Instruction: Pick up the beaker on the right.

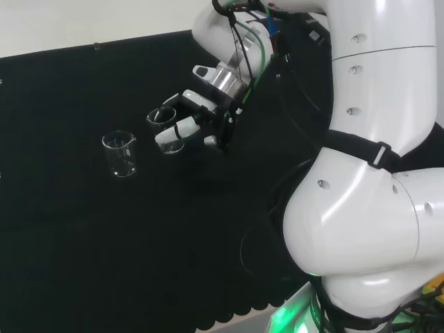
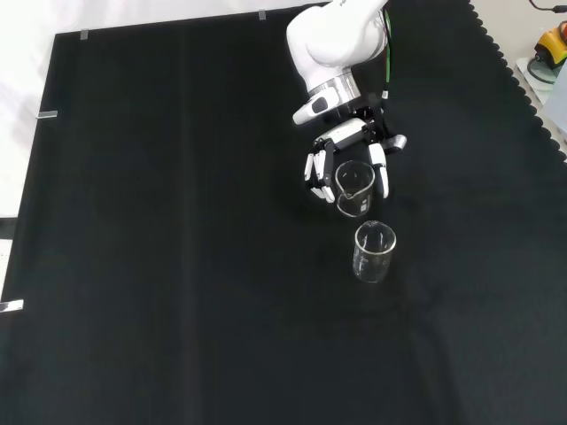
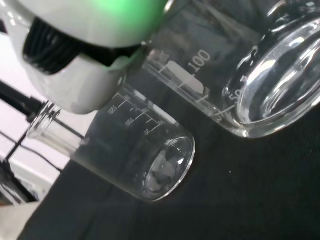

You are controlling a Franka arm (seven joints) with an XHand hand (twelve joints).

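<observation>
Where the black cloth (image 1: pixel 83 243) lies bare at the head view's left, a free beaker (image 1: pixel 120 153) upright; just right of it, the held beaker (image 1: pixel 163 130), clasped by the hand (image 1: pixel 198 118), fingers curled round its wall; farther right, white arm links (image 1: pixel 374 173); in the front view, held beaker (image 2: pixel 353 189) above free beaker (image 2: pixel 374 251), apart

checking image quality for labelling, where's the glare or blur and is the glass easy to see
Wrist view: a blurred white part of the hand with a green glow; bright glare on the near beaker.
Head view: the free beaker shows as faint pale outlines on the black cloth.
Front view: even light, both beakers visible by their rims.
</observation>
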